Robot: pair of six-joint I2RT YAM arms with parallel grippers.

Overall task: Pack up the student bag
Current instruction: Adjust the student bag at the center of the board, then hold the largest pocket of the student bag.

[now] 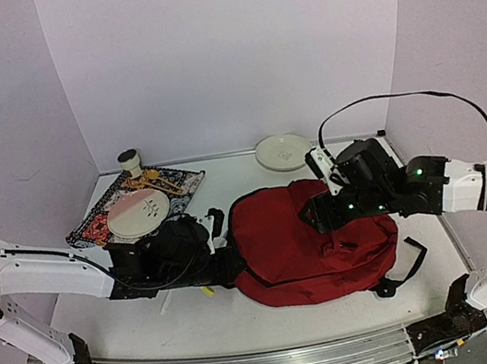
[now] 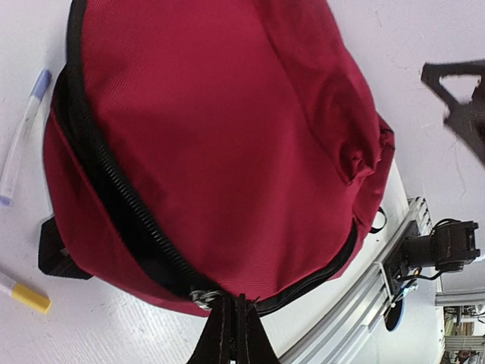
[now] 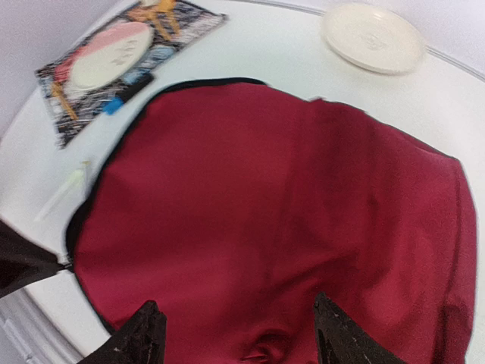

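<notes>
The student bag (image 1: 306, 246) is a dark-red backpack lying flat in the middle of the table, with a black zipper (image 2: 114, 197) running along its edge. My left gripper (image 2: 235, 322) is shut at that edge, pinching it right beside the metal zipper slider (image 2: 201, 296). In the top view the left gripper (image 1: 221, 244) sits at the bag's left side. My right gripper (image 3: 242, 334) hovers open just over the bag's red fabric (image 3: 288, 220), which shows between its spread fingertips (image 3: 148, 327). From above, the right gripper (image 1: 317, 216) is over the bag's upper middle.
A patterned mat (image 1: 101, 226) with a pale plate (image 1: 138, 213) and a cup (image 1: 131, 161) lies at the back left. A cream plate (image 1: 283, 151) sits at the back. Pens lie left of the bag: one blue-capped (image 2: 23, 136), one yellow-tipped (image 2: 26, 296). A black strap (image 1: 407, 267) trails to the right.
</notes>
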